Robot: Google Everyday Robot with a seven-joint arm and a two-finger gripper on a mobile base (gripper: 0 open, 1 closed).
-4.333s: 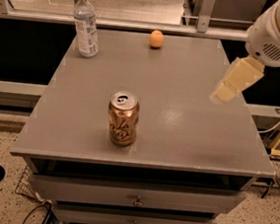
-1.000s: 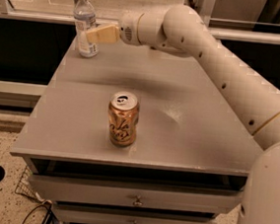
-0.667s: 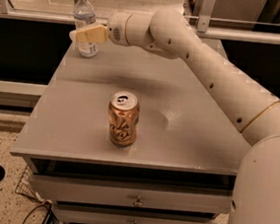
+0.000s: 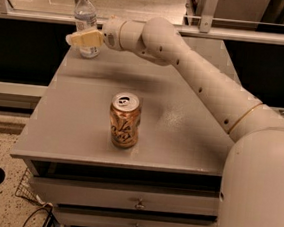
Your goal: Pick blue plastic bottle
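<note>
The blue plastic bottle stands upright at the far left corner of the grey bench, its white cap clear above the gripper, which lies across the bottle's lower half at label height. The pale arm reaches in from the right, over the back of the bench, and whether the jaws are spread or pinching the bottle cannot be told from this side. A copper-brown can stands upright near the front middle, well apart from both.
</note>
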